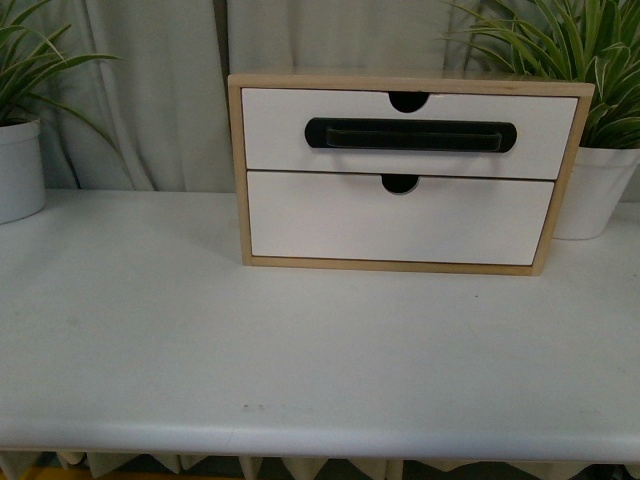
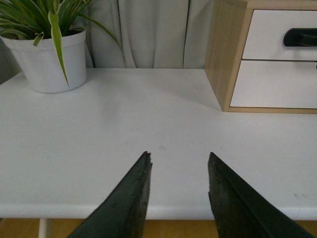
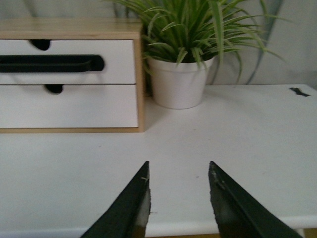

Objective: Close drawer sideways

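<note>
The drawer (image 1: 270, 130) is the upper one in a light wood cabinet (image 1: 237, 170) at the back middle of the white table. It has a white front, a long black bar handle (image 1: 410, 135) and a semicircular notch in its top edge. Its front looks about level with the plain lower drawer front (image 1: 400, 230). Neither arm shows in the front view. My left gripper (image 2: 180, 154) is open and empty over the table's near edge, left of the cabinet (image 2: 223, 54). My right gripper (image 3: 179, 163) is open and empty over the near edge, right of the drawer (image 3: 119, 49).
A white pot with a green plant (image 1: 18, 170) stands at the back left, and another (image 1: 595, 190) stands close against the cabinet's right side. A curtain hangs behind. The white table (image 1: 300, 350) stretches from the cabinet to its front edge.
</note>
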